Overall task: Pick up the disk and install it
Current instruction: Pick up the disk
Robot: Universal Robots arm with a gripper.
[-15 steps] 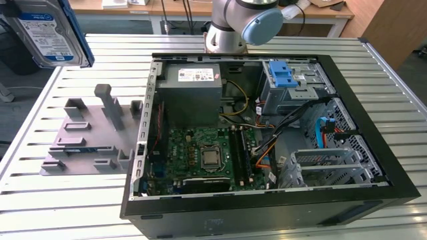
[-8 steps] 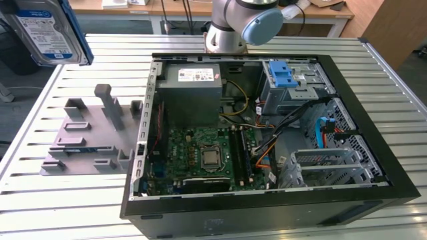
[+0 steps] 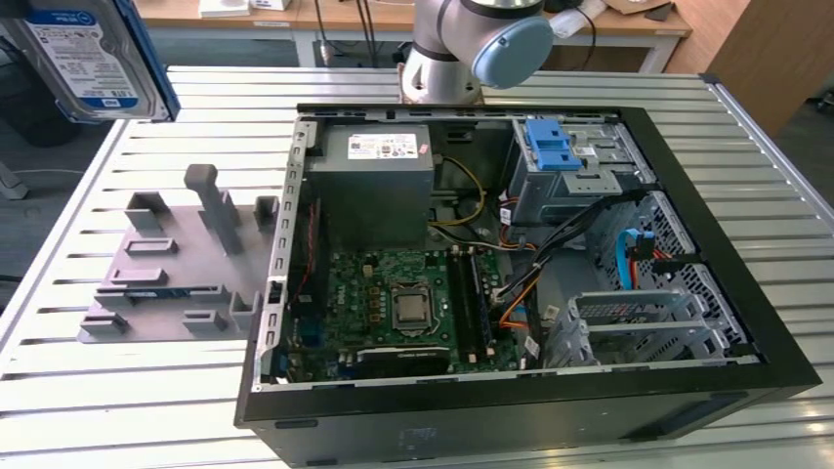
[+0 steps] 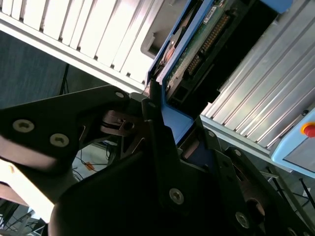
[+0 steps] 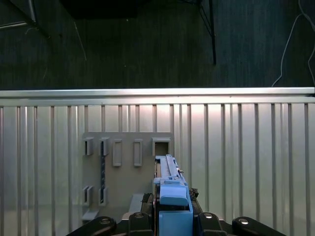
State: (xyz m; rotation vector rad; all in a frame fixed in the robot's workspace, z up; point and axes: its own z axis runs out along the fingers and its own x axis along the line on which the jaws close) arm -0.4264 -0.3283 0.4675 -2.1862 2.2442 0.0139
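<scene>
The disk [image 3: 92, 54], a flat silver hard drive in a blue plastic carrier, is clamped edgewise, likely for slotting, in our black gripper [image 4: 172, 120] over the grey slotted holder [image 5: 125, 184].

Disk [image 3: 81, 54]: blue-and-white label, rows of dark print, too small to read. Grey box [image 3: 378, 191] inside computer case [image 3: 771, 322]: white sticker [image 3: 382, 147], dark print plus small red patch, illegible. Case front panel: small pale sticker [image 3: 417, 434], unreadable. Nothing legible anywhere.
</scene>
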